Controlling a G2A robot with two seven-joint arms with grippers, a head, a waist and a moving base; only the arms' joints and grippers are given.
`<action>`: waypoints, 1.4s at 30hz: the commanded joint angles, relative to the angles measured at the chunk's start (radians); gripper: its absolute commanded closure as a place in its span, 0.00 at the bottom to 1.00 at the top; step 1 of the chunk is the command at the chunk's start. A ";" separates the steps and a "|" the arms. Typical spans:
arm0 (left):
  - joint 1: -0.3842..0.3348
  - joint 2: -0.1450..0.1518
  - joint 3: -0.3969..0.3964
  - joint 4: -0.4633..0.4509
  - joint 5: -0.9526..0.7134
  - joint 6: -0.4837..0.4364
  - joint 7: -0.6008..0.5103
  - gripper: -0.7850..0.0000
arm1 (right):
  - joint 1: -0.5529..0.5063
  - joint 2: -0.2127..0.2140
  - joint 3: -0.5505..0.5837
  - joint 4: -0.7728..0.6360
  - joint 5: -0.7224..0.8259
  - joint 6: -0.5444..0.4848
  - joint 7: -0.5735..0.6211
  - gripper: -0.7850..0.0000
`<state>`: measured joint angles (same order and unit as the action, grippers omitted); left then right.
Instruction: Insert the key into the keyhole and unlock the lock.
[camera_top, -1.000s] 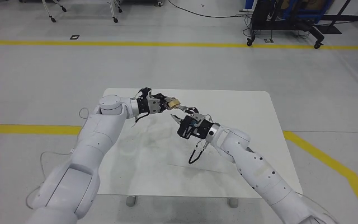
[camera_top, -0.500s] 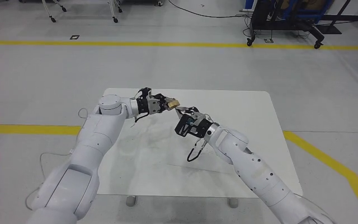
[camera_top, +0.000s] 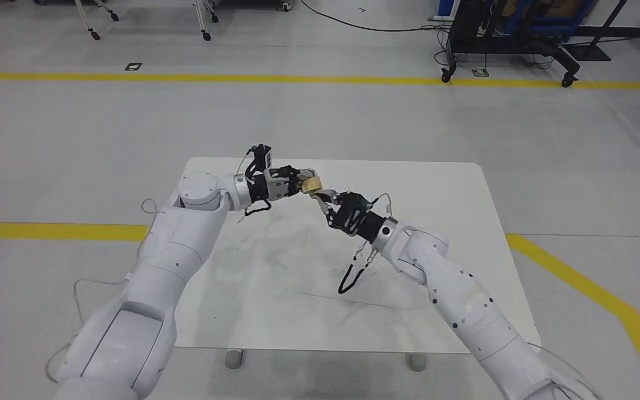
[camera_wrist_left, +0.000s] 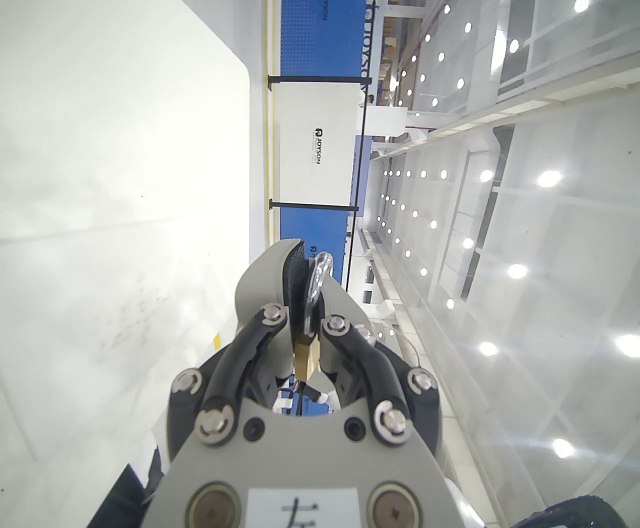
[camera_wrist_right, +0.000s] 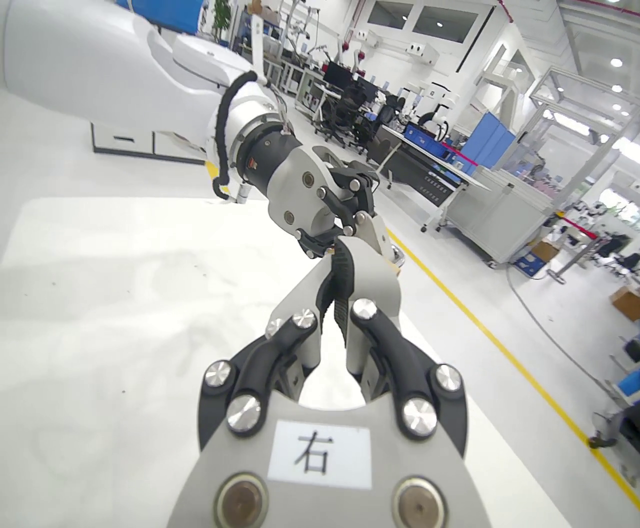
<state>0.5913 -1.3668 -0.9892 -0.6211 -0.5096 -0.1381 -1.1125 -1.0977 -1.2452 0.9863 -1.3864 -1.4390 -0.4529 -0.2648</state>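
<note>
The right jaws are pressed together, presumably on the key, whose blade is hidden between the pads (camera_wrist_right: 344, 280). Just past their tips, the lock (camera_wrist_left: 306, 357) is held clamped in the left jaws, above the surface (camera_top: 440, 290). To do this well, hold the lock rigid, line the key up with the keyhole, push straight, then twist. The keyhole and the key's depth cannot be made out.

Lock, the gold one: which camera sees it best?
The left wrist view: the lock sits close up, pinched in the left claw. The top view shows a tiny gold speck; the right wrist view shows just a sliver past the right claw.
</note>
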 joint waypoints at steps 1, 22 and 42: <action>0.009 0.003 -0.010 -0.011 -0.007 -0.009 -0.004 1.00 | 0.008 -0.002 0.002 0.021 0.012 0.002 -0.007 1.00; 0.071 0.022 -0.057 -0.112 0.028 -0.033 0.090 1.00 | -0.040 -0.019 -0.060 -0.084 -0.219 0.248 0.071 0.72; 0.091 0.030 -0.068 -0.148 0.072 -0.071 0.095 1.00 | -0.007 -0.034 0.000 0.077 0.086 0.009 -0.114 1.00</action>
<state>0.6810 -1.3372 -1.0571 -0.7678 -0.4389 -0.2087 -1.0196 -1.1063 -1.2794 0.9849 -1.3174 -1.3577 -0.4345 -0.3730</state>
